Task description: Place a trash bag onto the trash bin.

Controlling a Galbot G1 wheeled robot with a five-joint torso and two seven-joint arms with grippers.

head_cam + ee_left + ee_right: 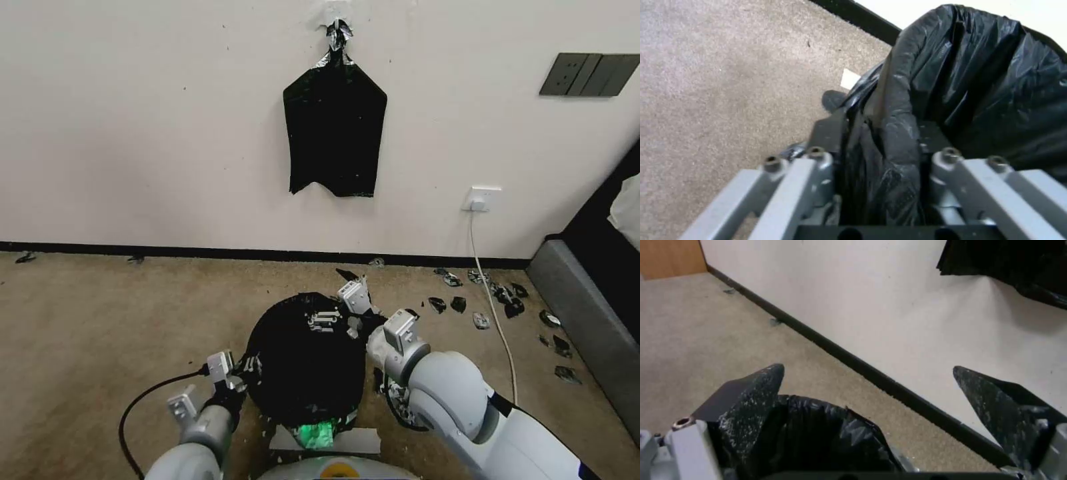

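Left gripper [880, 156] is opening around a fold of the bag [303, 360] at the bin's left edge, and the film is still between its fingers. Right gripper [867, 383] is at the far right edge of the bin with its fingers [753, 390] spread apart, and bag film lies below and between them without being held. On the carpet [100, 333] the bag covers the whole bin, so none of the bin's plastic can be seen. I judge the film light, soft, slippery and easy to tear. The best hold is probably on the bunched hem near the rim, not on one thin layer.
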